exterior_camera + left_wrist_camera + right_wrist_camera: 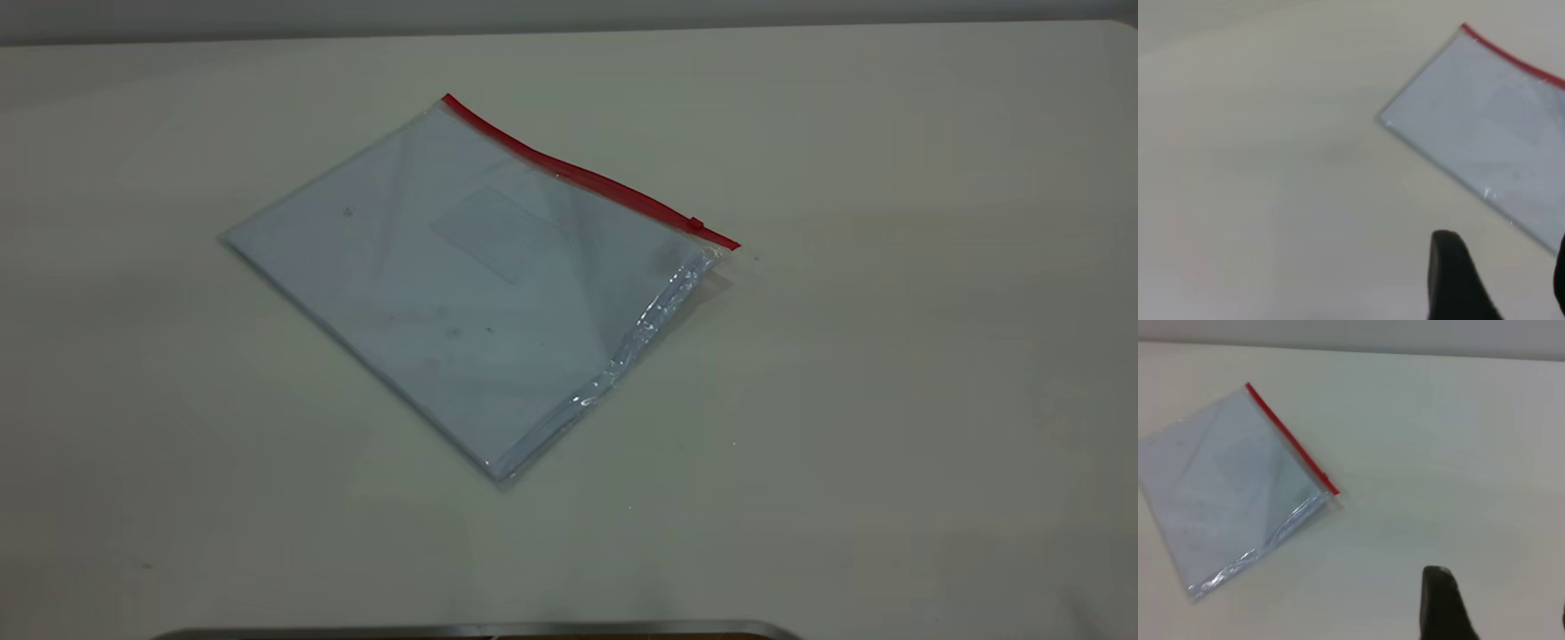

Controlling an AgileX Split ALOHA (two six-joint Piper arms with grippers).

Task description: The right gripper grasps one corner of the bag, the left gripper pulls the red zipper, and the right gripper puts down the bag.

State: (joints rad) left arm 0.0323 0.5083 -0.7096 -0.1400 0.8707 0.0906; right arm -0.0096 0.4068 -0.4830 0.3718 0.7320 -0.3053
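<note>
The bag (480, 284) lies flat on the pale table, turned diagonally, with white sheets inside. The red zipper (587, 173) runs along its far right edge, with the slider tab (696, 223) near the right corner (725, 244). Neither arm shows in the exterior view. In the left wrist view the left gripper (1503, 247) is open and empty above bare table, short of the bag (1491, 127). In the right wrist view the right gripper (1500, 590) is open and empty, well away from the bag (1225, 493) and its zipper corner (1333, 492).
The table (889, 400) is pale and bare around the bag. A dark, metal-edged object (480, 631) lies along the near edge in the exterior view. The table's far edge (569, 31) meets a grey wall.
</note>
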